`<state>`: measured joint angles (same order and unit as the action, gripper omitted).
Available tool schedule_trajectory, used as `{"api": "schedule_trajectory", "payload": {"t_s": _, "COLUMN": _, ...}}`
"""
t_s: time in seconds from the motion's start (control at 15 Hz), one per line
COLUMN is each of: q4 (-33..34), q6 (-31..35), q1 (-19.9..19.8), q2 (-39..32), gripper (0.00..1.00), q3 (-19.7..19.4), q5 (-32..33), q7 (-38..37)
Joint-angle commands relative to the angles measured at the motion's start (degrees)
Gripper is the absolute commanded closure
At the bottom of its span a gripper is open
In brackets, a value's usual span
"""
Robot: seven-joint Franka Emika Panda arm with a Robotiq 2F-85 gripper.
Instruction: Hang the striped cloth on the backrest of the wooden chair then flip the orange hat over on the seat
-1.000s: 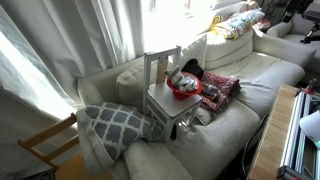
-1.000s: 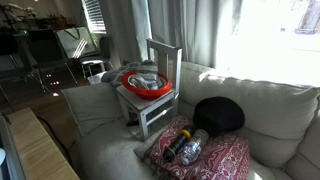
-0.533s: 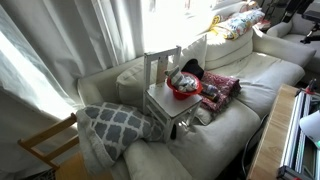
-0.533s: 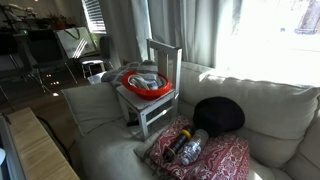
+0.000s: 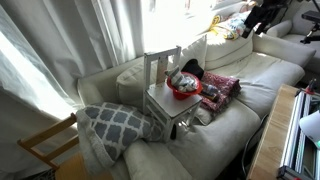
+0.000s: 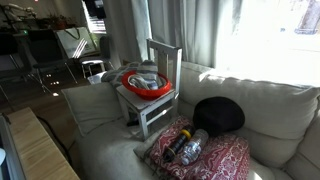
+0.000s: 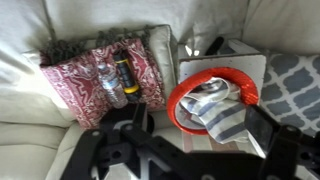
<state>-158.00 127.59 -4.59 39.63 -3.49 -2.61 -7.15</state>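
The striped cloth (image 7: 222,108) lies bunched inside the upturned orange hat (image 7: 176,100) on the wooden chair (image 7: 247,62) seat, with the gripper (image 7: 200,130) spread open above.

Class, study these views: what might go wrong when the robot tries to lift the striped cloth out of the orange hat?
1. The striped cloth lies bunched inside the orange hat; the open hand may pinch the rim too and drag the hat off the seat.
2. The wooden chair stands on soft sofa cushions, so a downward push might rock or tip it.
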Motion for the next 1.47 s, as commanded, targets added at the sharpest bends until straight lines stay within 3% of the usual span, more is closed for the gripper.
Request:
{"api": "schedule_trajectory", "payload": {"t_s": 0.0, "q4": 0.9, "q6": 13.2, "q1": 5.8, "q2": -10.9, "gripper": 0.0, "q3": 5.5, "q5": -8.8, "q7": -7.7}}
{"api": "schedule_trajectory", "payload": {"t_s": 0.33, "q4": 6.2, "q6": 20.8, "q1": 5.0, "q2": -26.9, "gripper": 0.0, "q3": 16.0, "q5": -6.0, "q7": -24.2}}
{"api": "schedule_trajectory", "payload": {"t_s": 0.4, "q4": 2.6, "q6": 19.3, "q1": 6.2, "q2": -19.7, "gripper": 0.0, "q3": 13.5, "q5": -7.1, "q7": -19.8}}
{"api": "schedule_trajectory", "payload": {"t_s": 0.53, "q4": 4.7, "q6": 20.3, "q1": 6.6, "q2": -24.6, "gripper": 0.0, "q3": 14.8, "q5": -6.8, "q7": -22.7}}
{"api": "schedule_trajectory", "payload": {"t_s": 0.93, "q4": 7.9, "q6": 20.5, "q1": 6.7, "q2": -30.1, "gripper": 0.0, "q3": 14.4, "q5": -8.3, "q7": -23.9}}
{"api": "schedule_trajectory", "payload": {"t_s": 1.27, "q4": 15.4, "q6": 23.7, "q1": 7.0, "q2": -39.2, "gripper": 0.0, "q3": 12.2, "q5": -13.6, "q7": -23.4}}
{"api": "schedule_trajectory", "payload": {"t_s": 1.4, "q4": 19.3, "q6": 24.7, "q1": 6.2, "q2": -43.9, "gripper": 0.0, "q3": 11.5, "q5": -9.7, "q7": -27.0}}
